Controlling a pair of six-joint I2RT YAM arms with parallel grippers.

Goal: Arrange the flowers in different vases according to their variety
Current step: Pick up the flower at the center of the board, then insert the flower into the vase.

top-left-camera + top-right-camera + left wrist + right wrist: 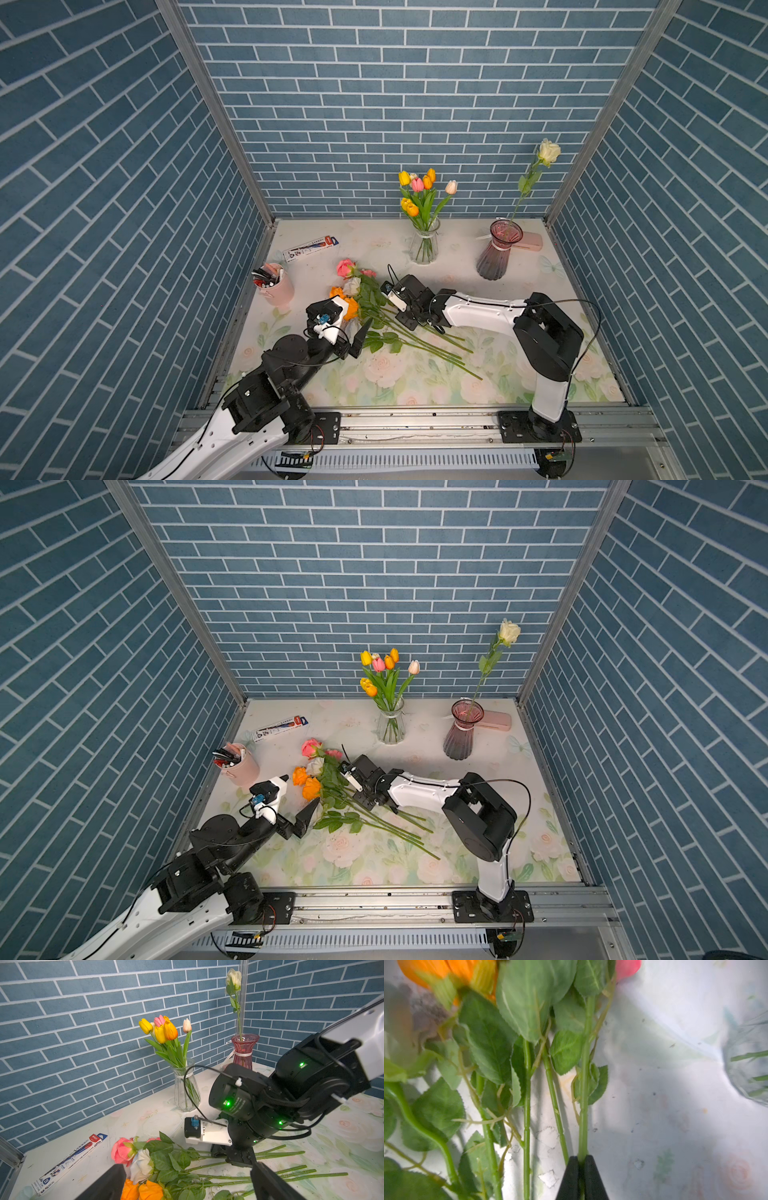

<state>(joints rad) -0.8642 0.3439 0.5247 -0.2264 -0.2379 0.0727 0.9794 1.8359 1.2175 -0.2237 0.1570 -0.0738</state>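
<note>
Several roses (365,303) with pink, white and orange heads lie in a loose pile mid-table, stems fanning toward the front right. My right gripper (582,1160) is shut on one green rose stem (584,1105) down at the cloth; that stem runs toward a pink head (627,968). My left gripper (187,1184) is open, its fingers (108,1182) high above the table without touching a stem. At the back a clear vase (424,247) holds several tulips (417,189). To its right a purple-pink vase (496,253) holds one white rose (548,153).
A pink pen cup (275,287) stands at the left edge and a flat pen box (311,248) lies behind it. A pink case (531,242) lies behind the purple-pink vase. The metal frame rail (415,424) runs along the front.
</note>
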